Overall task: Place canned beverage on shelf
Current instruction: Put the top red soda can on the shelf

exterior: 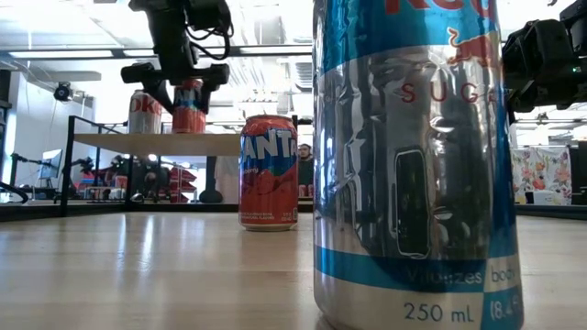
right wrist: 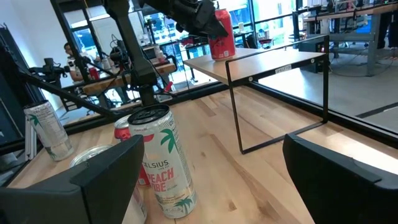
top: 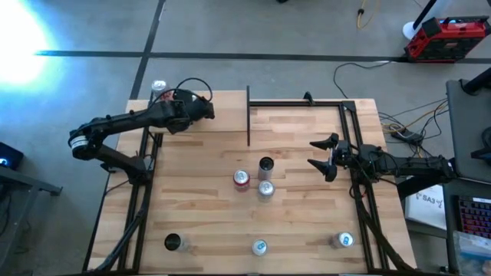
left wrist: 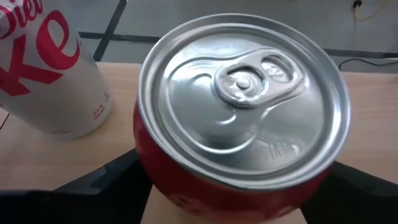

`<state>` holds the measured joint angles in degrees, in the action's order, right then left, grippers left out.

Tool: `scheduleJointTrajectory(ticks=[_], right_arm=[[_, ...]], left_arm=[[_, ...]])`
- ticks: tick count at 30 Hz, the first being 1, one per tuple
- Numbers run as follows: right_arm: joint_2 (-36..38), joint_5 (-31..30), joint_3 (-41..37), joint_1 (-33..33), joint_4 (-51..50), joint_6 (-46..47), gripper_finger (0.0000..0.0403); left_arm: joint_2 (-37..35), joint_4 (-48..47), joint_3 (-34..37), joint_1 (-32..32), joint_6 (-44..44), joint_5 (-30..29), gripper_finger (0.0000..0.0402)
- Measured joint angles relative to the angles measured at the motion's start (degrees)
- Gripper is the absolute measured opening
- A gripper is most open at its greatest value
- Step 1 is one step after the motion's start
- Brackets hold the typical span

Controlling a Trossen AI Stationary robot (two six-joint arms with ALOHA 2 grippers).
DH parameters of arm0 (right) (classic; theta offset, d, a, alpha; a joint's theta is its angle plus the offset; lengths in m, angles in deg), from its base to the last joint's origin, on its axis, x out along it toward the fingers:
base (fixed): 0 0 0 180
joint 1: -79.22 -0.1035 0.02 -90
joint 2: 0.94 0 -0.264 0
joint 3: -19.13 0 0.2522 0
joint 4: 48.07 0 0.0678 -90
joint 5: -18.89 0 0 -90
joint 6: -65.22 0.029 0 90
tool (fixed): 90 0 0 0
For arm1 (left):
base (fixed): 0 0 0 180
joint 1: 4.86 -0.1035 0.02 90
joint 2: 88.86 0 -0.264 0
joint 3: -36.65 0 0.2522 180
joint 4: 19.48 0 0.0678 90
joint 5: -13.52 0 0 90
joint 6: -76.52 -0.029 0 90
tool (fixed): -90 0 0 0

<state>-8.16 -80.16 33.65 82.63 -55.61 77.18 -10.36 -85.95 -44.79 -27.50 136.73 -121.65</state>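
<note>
"FANTA" is read on the orange can [exterior: 268, 172] behind the blue can [exterior: 413, 165], which is marked "250 mL". "ELSIUS PEACH" is printed on the white can [right wrist: 163, 160]. "ke" is seen on the Diet can [left wrist: 50, 68].

Left gripper [top: 163, 98] fingers open; right gripper [top: 321, 157] fingers spread wide, idle.

We list, on the butcher-block surface [top: 199, 192]: a Fanta can [exterior: 268, 172] standing upright; a Celsius can [right wrist: 163, 163], black-topped, just beside it; a tall blue-and-silver can [exterior: 415, 165] nearest the low camera. Beyond the surface we note a red toolbox [top: 446, 38] and loose cables [top: 399, 126] on the floor.
</note>
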Motion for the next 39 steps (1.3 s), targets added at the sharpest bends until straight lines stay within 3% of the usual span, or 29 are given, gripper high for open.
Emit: scheduleJointTrajectory(ticks=[4, 39], right_arm=[[-0.01, 0.00, -0.01, 0.02, 0.00, 0.00, 0.0368], [-0.01, 0.00, -0.01, 0.00, 0.00, 0.00, 0.0368]], left_arm=[[0.00, 0.06, 0.00, 0.00, 0.02, -0.12, 0.0278], [0.09, 7.79, 2.19, -8.01, -4.70, -2.07, 0.0287]])
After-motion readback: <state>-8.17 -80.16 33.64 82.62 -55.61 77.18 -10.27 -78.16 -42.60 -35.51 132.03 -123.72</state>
